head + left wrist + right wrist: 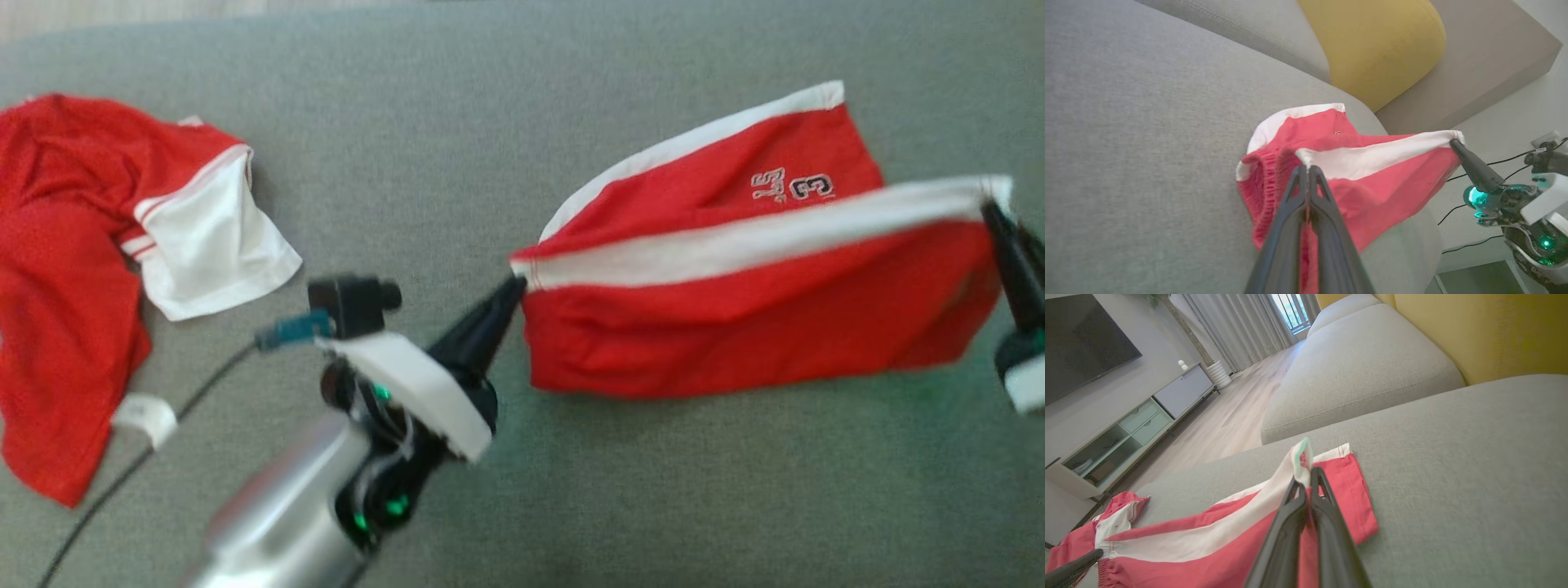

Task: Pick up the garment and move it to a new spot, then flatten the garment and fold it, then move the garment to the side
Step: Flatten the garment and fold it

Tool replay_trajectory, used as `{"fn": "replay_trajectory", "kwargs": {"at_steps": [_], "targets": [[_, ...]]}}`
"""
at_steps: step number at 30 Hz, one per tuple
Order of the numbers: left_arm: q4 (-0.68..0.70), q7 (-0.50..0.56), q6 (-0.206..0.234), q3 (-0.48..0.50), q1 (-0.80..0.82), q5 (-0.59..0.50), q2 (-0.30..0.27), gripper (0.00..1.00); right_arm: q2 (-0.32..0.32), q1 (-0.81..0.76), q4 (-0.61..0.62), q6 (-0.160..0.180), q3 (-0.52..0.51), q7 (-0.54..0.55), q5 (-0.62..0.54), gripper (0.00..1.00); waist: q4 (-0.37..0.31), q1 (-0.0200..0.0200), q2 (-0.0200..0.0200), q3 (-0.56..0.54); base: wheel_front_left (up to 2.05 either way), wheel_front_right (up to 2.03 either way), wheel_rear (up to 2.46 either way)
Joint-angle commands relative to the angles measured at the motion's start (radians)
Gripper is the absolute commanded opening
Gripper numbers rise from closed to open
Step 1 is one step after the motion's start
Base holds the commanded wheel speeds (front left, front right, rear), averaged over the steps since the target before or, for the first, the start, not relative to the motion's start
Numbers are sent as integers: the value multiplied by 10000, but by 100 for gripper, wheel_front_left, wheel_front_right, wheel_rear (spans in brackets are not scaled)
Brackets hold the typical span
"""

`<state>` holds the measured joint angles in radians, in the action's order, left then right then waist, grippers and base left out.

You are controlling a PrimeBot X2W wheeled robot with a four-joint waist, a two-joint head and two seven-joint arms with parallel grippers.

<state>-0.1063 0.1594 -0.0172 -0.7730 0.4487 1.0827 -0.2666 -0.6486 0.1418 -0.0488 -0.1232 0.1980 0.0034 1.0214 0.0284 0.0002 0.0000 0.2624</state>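
Head view: both jaws clench the garment (735, 343) edge over open sofa (490, 122)

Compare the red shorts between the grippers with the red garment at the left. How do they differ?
The shorts are stretched between the left gripper and right gripper; the other garment lies crumpled and unheld on the sofa. The shorts carry a long white stripe and a number 3; the other garment shows a white panel. Both are red and white.
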Motion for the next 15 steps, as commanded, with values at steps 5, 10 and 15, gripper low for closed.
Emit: {"fn": "replay_trajectory", "kwargs": {"at_steps": [5, 10, 15], "targets": [[-224, 160, -77, 647, 1260, 70, 74, 0, -651, 1674, -708, -75, 702, 316, 215, 0, 180, -2, 0, 733, 0, 0, 0], [-717, 211, -228, 718, 1896, 32, 235, 0, -899, 2899, -1533, -75, 1292, 422, 444, 0, 345, -2, 0, 1097, 0, 0, 0], [-1134, 145, -347, 760, 2351, -64, 342, 0, -1139, 3976, -2205, -75, 1875, 540, 629, 0, 467, -2, 0, 1423, 0, 0, 0]]}}
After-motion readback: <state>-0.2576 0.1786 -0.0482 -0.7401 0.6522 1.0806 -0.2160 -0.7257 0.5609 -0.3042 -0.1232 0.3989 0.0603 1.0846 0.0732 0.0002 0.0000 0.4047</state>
